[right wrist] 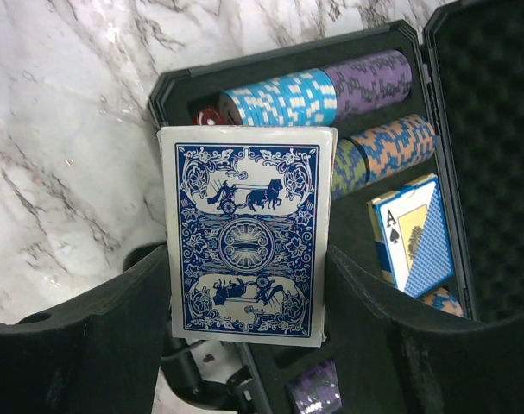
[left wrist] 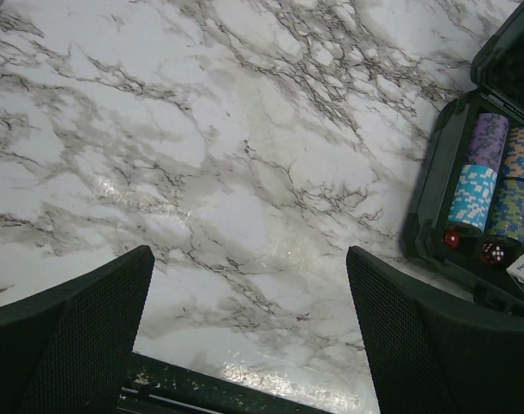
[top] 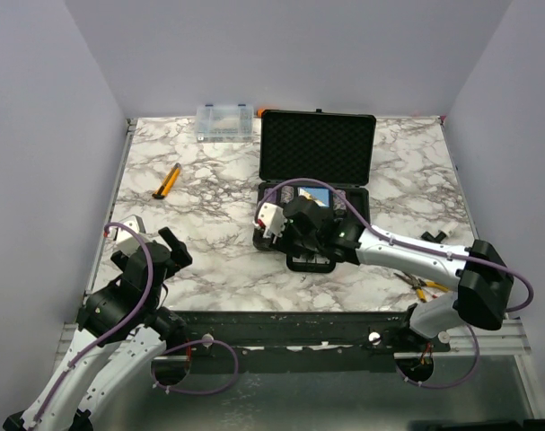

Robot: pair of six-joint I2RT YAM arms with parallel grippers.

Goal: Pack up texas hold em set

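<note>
**Texas hold em set (top: 317,144): a deck poised over the tray**

The right pincer (right wrist: 249,276) stands part-way open, clamped on the long edges of a blue-backed card deck (right wrist: 247,231), which it holds just above the open black case (left wrist: 427,203). Ahead of its fingertips, the chip stacks (right wrist: 283,97) and red dice (right wrist: 210,116) lie in their slots. To its right the other deck (right wrist: 414,235) rests face up in the tray, and further right the foam-lined lid (right wrist: 495,129) stands raised.

The left pincer (left wrist: 249,259) gapes wide and holds nothing. It hangs over bare marble surface (left wrist: 201,155), with the case off to its right.

The step in hand looks like seating this deck. The next move calls for squaring it over a free slot, which is largely hidden beneath it, then lowering and letting go. The lid is not yet shut.
</note>
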